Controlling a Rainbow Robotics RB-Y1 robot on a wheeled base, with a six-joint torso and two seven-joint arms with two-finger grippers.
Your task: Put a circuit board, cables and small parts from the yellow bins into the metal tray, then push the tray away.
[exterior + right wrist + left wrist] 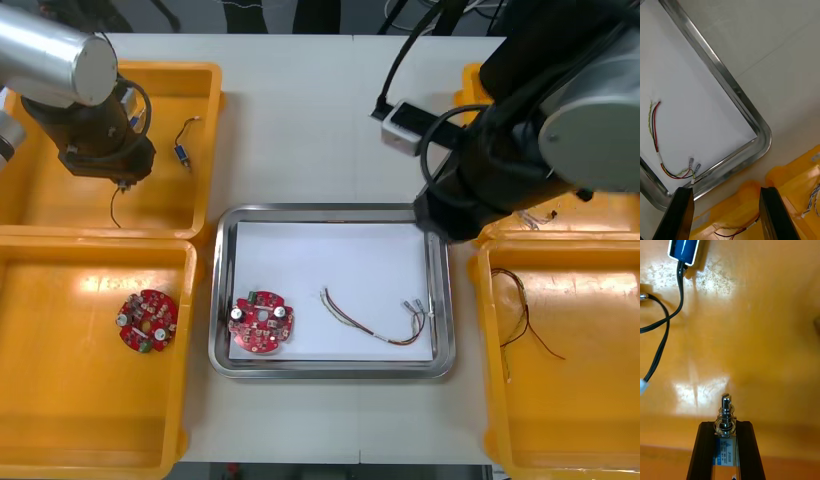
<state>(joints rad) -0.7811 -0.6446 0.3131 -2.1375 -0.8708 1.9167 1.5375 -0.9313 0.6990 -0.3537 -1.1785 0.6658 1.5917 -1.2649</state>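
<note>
**Small-part step: part gripped, not yet delivered**

The left gripper [726,427] is clenched on a small metal part [726,410] over the far left yellow bin [205,110]. A circuit board [260,322] and a red and yellow cable [372,322] are noted in the metal tray [222,290]. The right gripper [727,212], fingers apart and empty, hangs by the tray's far right corner. Judged next: the part is to be carried over bare white tray floor and released.

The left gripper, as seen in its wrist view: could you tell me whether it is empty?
No, the left gripper is shut on a small metal part, which sits between its fingers over the yellow bin.
</note>
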